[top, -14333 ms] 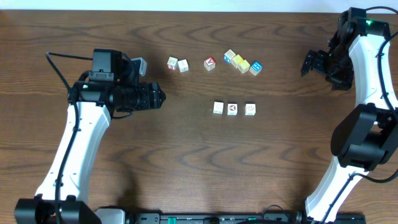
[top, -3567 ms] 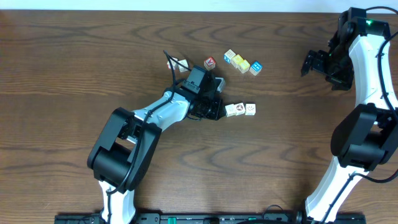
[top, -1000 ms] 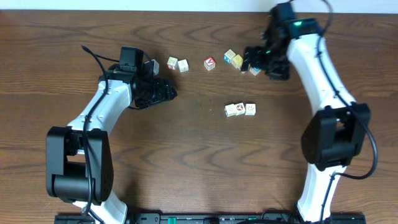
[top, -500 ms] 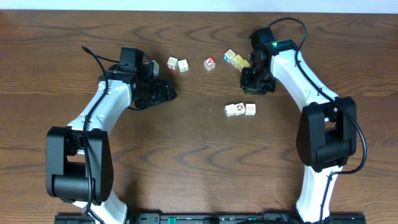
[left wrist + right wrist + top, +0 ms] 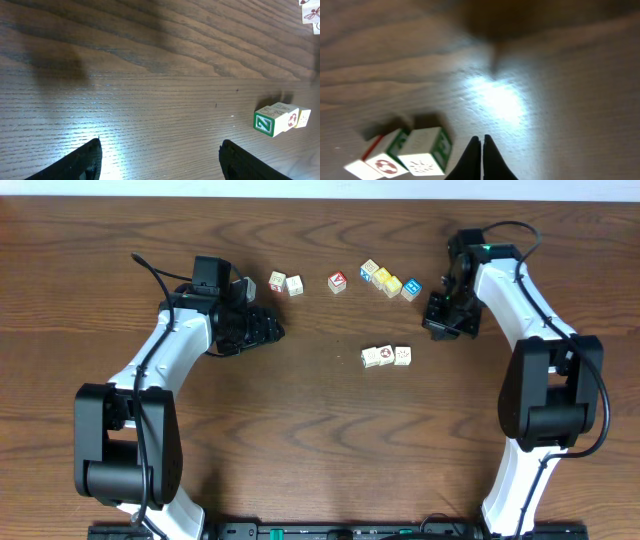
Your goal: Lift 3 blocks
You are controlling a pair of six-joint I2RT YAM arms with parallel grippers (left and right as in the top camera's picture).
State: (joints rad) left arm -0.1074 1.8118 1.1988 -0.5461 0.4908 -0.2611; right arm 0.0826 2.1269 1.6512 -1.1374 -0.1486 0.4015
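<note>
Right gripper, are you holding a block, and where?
Nothing is held. The right gripper is shut empty; the small cream-white wooden cubes sit beside it.

On my dark wood-grain counter (image 5: 320,450), toward twelve o'clock, I see two white cubes with red and blue marks (image 5: 277,281), a red-faced wooden cube (image 5: 337,282) and a cluster of yellow- and blue-faced cubes (image 5: 392,286).

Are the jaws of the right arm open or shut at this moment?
Shut. In the right wrist view the right gripper shows its jaws touching, with no gap and nothing between them; the blocks lie apart from it.
</note>
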